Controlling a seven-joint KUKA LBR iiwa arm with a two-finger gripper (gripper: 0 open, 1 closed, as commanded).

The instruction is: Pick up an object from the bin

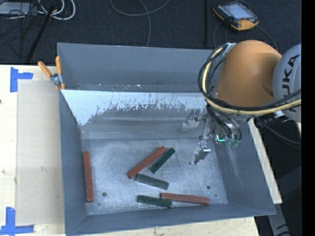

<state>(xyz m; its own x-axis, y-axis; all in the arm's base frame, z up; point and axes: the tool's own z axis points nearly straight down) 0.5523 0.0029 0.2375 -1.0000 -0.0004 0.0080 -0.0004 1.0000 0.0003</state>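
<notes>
Six bars point(88, 176) lie unpicked; the hand point(201, 154), grip state indeterminate, hovers right of the central red-brown bar point(146, 162), probably needing leftward alignment.

We see a rounded orange cover point(246, 73), ringed by looped black and pale cables point(210, 90). Right of it a grey link point(291, 68) bears black letters; the silvery gripper point(201, 156) carries a teal light.
</notes>
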